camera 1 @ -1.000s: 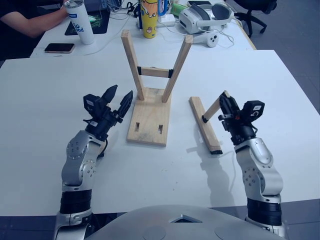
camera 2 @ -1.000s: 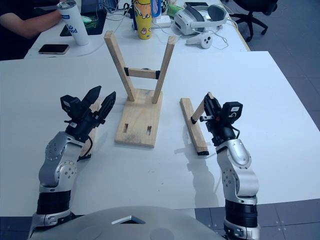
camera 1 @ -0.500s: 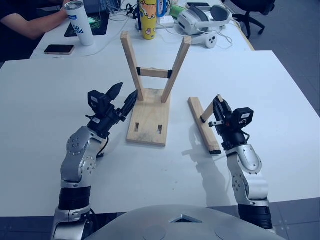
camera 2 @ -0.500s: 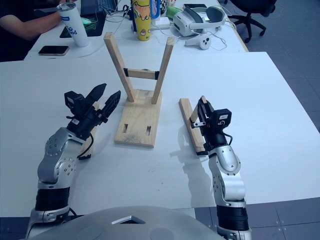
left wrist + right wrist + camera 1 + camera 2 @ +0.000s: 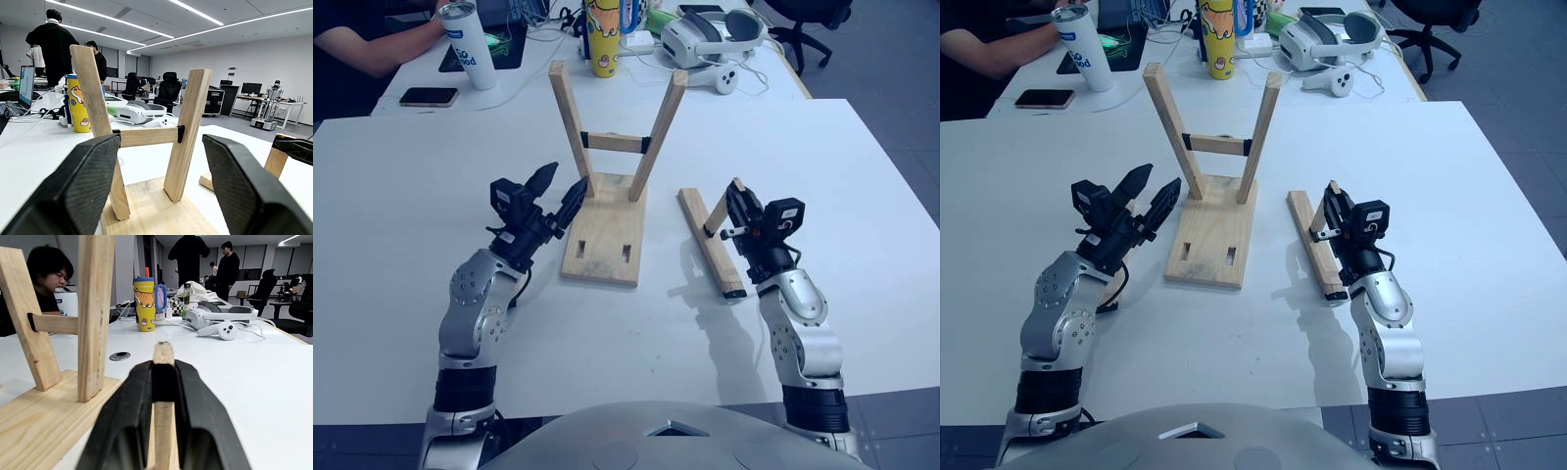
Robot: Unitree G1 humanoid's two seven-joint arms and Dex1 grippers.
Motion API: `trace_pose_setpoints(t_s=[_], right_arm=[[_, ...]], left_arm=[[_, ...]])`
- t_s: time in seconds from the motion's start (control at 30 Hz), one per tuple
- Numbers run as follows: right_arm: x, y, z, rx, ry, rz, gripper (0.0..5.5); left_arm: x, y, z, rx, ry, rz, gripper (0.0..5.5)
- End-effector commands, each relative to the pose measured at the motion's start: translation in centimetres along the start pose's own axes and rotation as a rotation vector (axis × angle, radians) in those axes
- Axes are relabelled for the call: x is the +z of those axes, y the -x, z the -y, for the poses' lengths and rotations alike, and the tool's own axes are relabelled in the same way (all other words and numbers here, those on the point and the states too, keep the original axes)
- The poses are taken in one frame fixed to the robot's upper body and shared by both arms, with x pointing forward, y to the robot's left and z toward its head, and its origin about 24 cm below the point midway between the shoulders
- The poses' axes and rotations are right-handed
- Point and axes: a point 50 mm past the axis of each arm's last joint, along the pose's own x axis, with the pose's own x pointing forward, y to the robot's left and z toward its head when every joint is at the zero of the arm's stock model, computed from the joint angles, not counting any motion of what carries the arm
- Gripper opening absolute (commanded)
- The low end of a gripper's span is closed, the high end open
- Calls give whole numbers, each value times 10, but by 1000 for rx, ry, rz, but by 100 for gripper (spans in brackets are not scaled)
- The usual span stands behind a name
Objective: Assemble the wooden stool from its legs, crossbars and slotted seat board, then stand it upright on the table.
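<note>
The flat pale wooden seat board (image 5: 604, 235) lies on the white table (image 5: 401, 196). Two pale wooden legs (image 5: 571, 117) stand up out of its far end, splayed apart and joined by a short wooden crossbar (image 5: 617, 143). Two empty slots (image 5: 627, 253) show at its near end.

To the right of the board and apart from it, a third wooden leg (image 5: 717, 257) lies flat, and a second short crossbar (image 5: 717, 217) rises tilted from it. The right hand (image 5: 732, 201) is clamped on that bar's upper end. The left hand (image 5: 566, 179) hovers just beside the board's left edge, near the left upright leg, with its two black fingers spread and nothing between them.

A second table (image 5: 529, 83) behind carries a tall white tumbler (image 5: 470, 44), a dark phone (image 5: 429, 95), a yellow cartoon-printed cup (image 5: 604, 37), a white headset (image 5: 713, 34) and a white controller (image 5: 729, 76). All of these are well apart from the stool parts.

The left wrist view looks out between its own padded fingers (image 5: 73, 196) at the upright legs and crossbar, with the cup and headset behind them. The top of the held bar shows at one edge.

The right wrist view shows the black fingers (image 5: 122, 421) pressed on both sides of the bar, whose end pokes out past their tips. It also shows a small round disc (image 5: 119, 356) on the table beyond the board.
</note>
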Motion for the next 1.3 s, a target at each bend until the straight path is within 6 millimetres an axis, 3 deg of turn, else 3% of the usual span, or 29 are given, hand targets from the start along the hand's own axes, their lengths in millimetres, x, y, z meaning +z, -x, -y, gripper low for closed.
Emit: trace_pose_setpoints(t_s=[0.03, 0.2, 0.37, 0.47, 0.57, 0.67, 0.73, 0.8, 0.87, 1.2, 1.3], right_arm=[[-12, 4, 5, -15, -21, -93, 119], [32, -12, 4, 20, 28, 24, 181], [102, -32, 3, 67, 66, 210, 181], [158, -44, 2, 83, 62, 386, 135], [177, -52, 3, 84, 36, 426, 81], [160, -56, 0, 69, 4, 356, 33], [105, -61, -7, 84, -44, 124, 4], [26, -50, -7, 24, -137, -185, 4], [-18, -32, -11, 29, -137, -345, 4], [5, -51, 2, 9, -38, -222, 4], [19, -57, -2, 59, -21, -101, 4]], left_arm=[[-5, 4, 0, 18, 1, -19, 309], [-7, 4, 2, 17, 10, -21, 309], [-11, 6, 10, 24, 26, -16, 309], [-12, 7, 16, 26, 34, -10, 309], [-13, 5, 18, 26, 33, -6, 309], [-12, 4, 15, 34, 26, -6, 309], [-11, 6, 13, 47, 28, -5, 309], [-11, 5, 14, 40, 27, -6, 309], [-9, 2, 12, 26, 23, -3, 309], [-4, -8, 8, 11, 10, 16, 309], [-6, -8, 6, 16, 9, 13, 309]])
